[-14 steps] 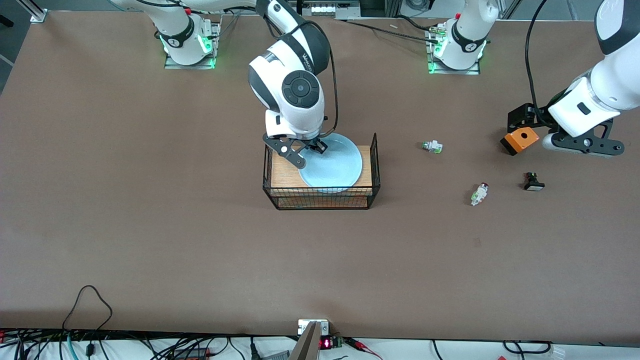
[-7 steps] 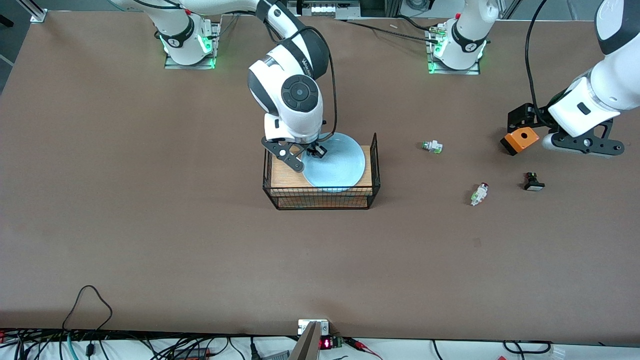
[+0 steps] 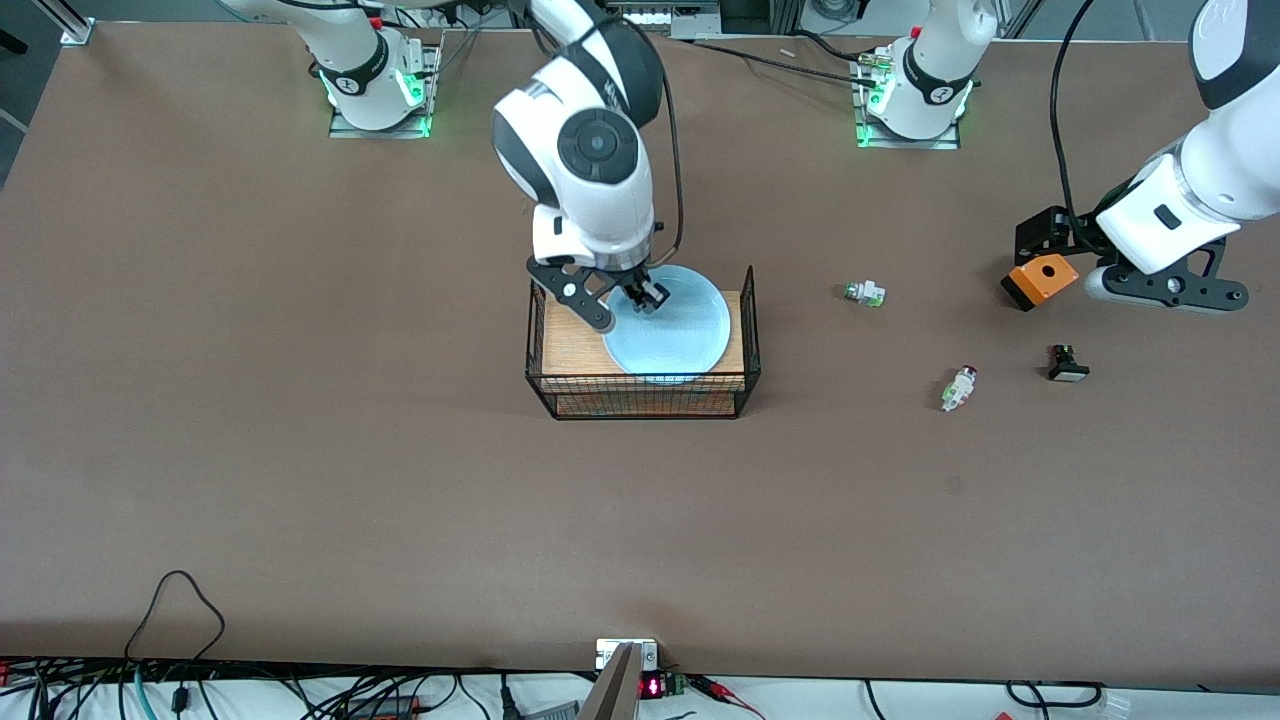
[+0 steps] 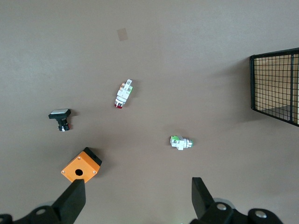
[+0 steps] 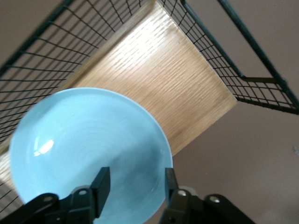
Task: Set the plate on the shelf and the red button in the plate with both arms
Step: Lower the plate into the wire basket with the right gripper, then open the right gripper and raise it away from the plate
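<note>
**A:** Plate [image 3: 668, 333] first: where did it sit?

**B:** Just above the middle of the front frame, lying flat on the wooden board [image 3: 565, 345] inside the black wire rack [image 3: 640, 400], toward the end of the rack nearer the left arm. In the right wrist picture the plate [image 5: 70, 140] filled the lower left, with the board [image 5: 154, 79] running up toward the top centre.

**A:** And the right gripper [image 3: 628, 305]?

**B:** It hung over the plate's edge, at the side closer to the robots' bases. Its fingers [image 5: 102, 184] were spread apart, with nothing between them; pale blue showed through the gap.

**A:** The red button [image 3: 958, 388]?

**B:** Right of centre in the front frame, lying on its side on the brown table [image 3: 300, 450], well apart from the rack. In the left wrist picture the button [image 4: 124, 93] lay upper left of centre, its red cap pointing down the frame.

**A:** What lay around it?

**B:** A white part with a green tip [image 3: 864, 293], closer to the bases; a black-and-white square-capped button [image 3: 1067, 363], toward the left arm's end; and an orange box [image 3: 1040, 280] near the right edge.

**A:** The left gripper [image 4: 135, 198]?

**B:** It was up over the table beside the orange box [image 4: 81, 165], at the right edge of the front frame, fingers wide apart and holding nothing
</note>
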